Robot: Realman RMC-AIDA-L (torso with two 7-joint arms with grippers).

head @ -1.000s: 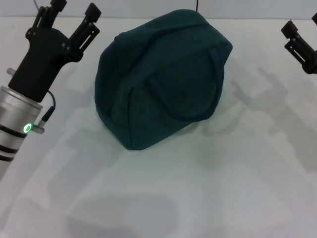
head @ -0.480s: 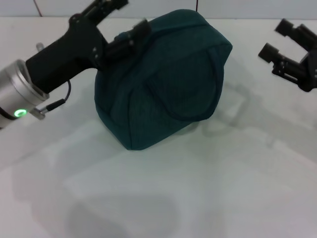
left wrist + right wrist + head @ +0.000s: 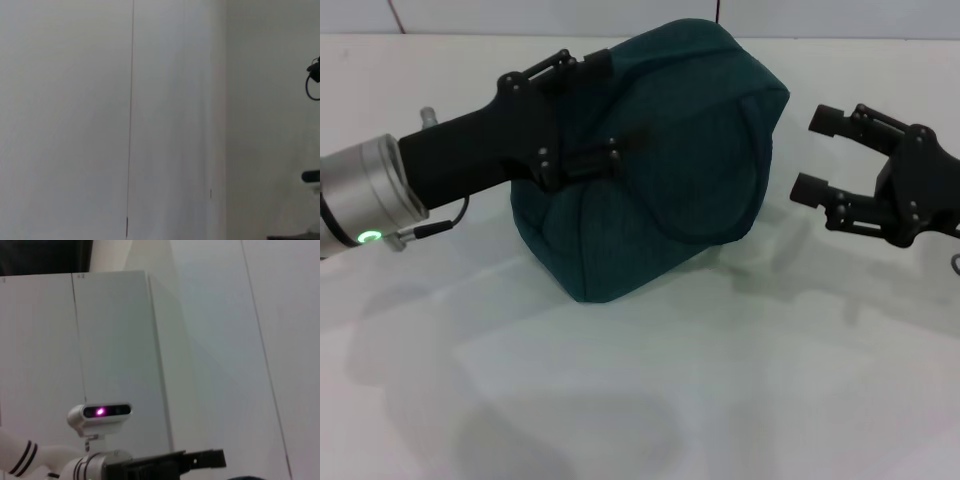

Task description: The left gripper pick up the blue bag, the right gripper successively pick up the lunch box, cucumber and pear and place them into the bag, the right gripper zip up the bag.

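1. The blue bag (image 3: 650,160) sits closed near the desk's (image 3: 650,400) far edge.
2. The left gripper (image 3: 605,110), fingers apart, apparently touches the bag's left side.
3. The right gripper (image 3: 818,153), fingers spread, hovers just beside the bag's right side.

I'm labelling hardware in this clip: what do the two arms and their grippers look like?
Left gripper: black, two-fingered, screw-studded, on a silver cylindrical wrist with dark bands, a green light and a thin black cable. Right gripper: black, two-fingered, blocky tips, visible screws.
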